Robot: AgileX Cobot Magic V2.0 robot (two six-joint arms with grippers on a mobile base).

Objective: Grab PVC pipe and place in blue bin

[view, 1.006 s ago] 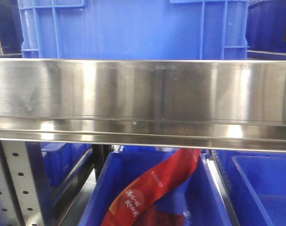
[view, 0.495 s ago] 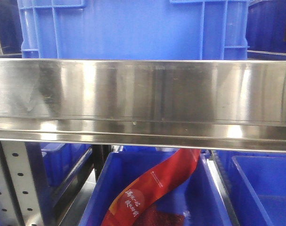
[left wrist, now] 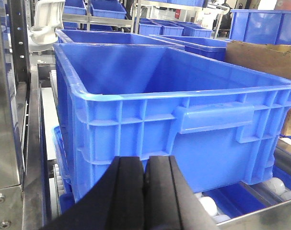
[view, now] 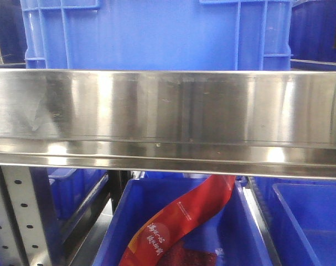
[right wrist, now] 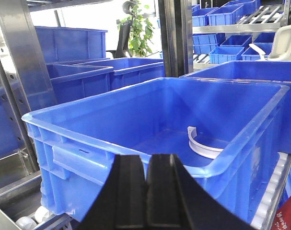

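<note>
Closest in on the right side, the right arm's black two-fingered gripper [right wrist: 146, 191] has its jaws pressed flat together with nothing between them. It sits just outside the near wall of a large blue plastic bin [right wrist: 111, 153] with ribbed sides. Down on that bin's floor, toward the far right corner, lies the PVC pipe [right wrist: 203, 143], a short white curved strip of plastic resting on its edge, well clear of both grippers. Behind the bin stand more blue crates [right wrist: 83, 72], grey steel shelf uprights [right wrist: 18, 62] and, farther back, a leafy green potted plant [right wrist: 138, 31].

On the left side, the left arm's black gripper [left wrist: 145, 191] is likewise clenched on nothing, just in front of a ribbed blue crate wall [left wrist: 183, 129]. White rollers [left wrist: 207, 206] show under that crate. A brown cardboard box [left wrist: 265, 57] stands beyond to the right.

From the front camera, a wide brushed-steel shelf rail [view: 168, 116] fills the middle. A blue crate [view: 156, 33] sits above it, and below it another open blue tub [view: 245, 233] holds a red printed ribbon [view: 184, 221].
</note>
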